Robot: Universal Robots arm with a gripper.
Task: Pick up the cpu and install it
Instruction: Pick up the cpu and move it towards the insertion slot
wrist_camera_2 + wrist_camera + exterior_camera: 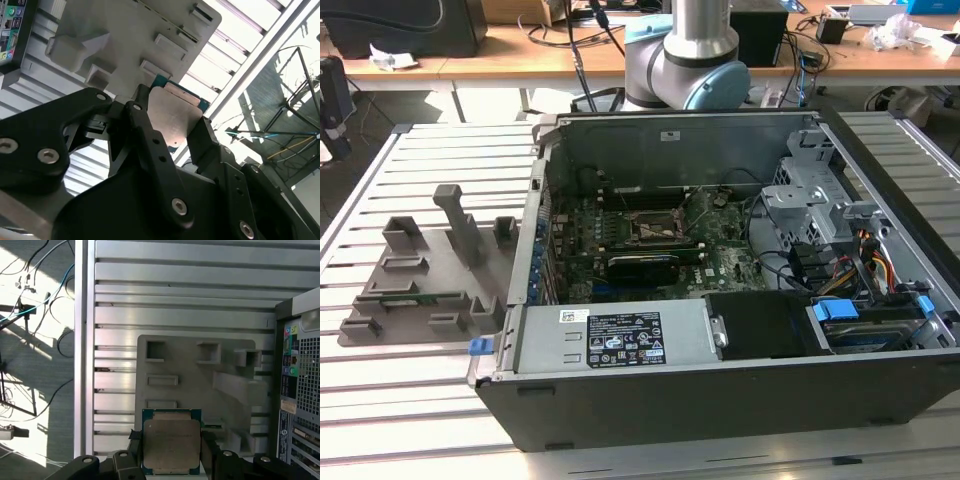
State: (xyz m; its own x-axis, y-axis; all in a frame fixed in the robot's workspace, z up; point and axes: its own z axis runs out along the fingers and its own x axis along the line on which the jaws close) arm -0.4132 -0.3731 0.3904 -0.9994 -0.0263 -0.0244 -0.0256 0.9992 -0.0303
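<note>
Open computer case [720,400] lies on its side on the slatted metal table [420,160]. Inside is a green motherboard [720,265], with a black socket frame [655,228] near its middle. A power supply [610,342] with a printed label sits along the near wall. Metal drive cage [800,195] toward the exterior view's right, coloured wires [875,265] just beside it. Grey plastic tray [420,285] on the table at the exterior view's left, just beside the case, one tilted post standing up from it. Arm [695,50], silver with pale blue caps, rises behind the case. Wooden desk [500,55] with cables beyond.

Open computer case [720,410], grey tray [415,285]
</note>
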